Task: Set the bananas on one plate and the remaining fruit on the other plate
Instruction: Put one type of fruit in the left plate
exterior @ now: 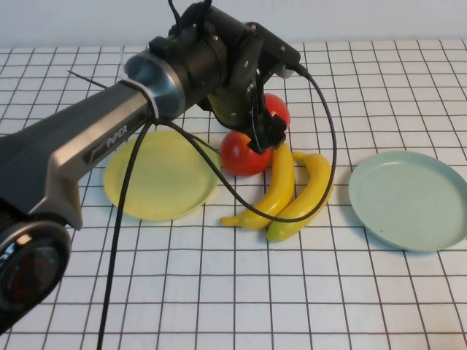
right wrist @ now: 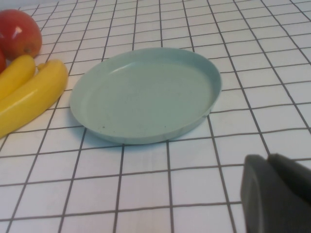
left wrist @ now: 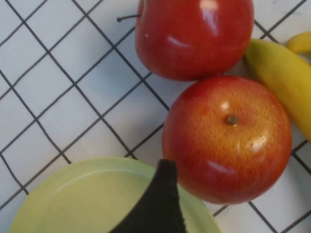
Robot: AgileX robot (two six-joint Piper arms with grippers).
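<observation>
Two red apples sit mid-table: the near apple (exterior: pixel 241 154) and the far apple (exterior: pixel 277 108). Two yellow bananas (exterior: pixel 273 191) (exterior: pixel 308 193) lie side by side just right of them. The pale yellow plate (exterior: pixel 157 179) is on the left and the pale blue-green plate (exterior: pixel 408 198) on the right; both are bare. My left gripper (exterior: pixel 267 135) is open and hangs over the near apple (left wrist: pixel 228 138), with one finger (left wrist: pixel 160 204) above the yellow plate's rim (left wrist: pixel 73 194). My right gripper (right wrist: pixel 278 194) is shut and low over the table, near the blue-green plate (right wrist: pixel 146 94).
The left arm and its cable (exterior: pixel 321 146) cross above the yellow plate and the bananas. The table is a white cloth with a black grid. The bananas (right wrist: pixel 34 97) and one apple (right wrist: pixel 19 34) also show in the right wrist view.
</observation>
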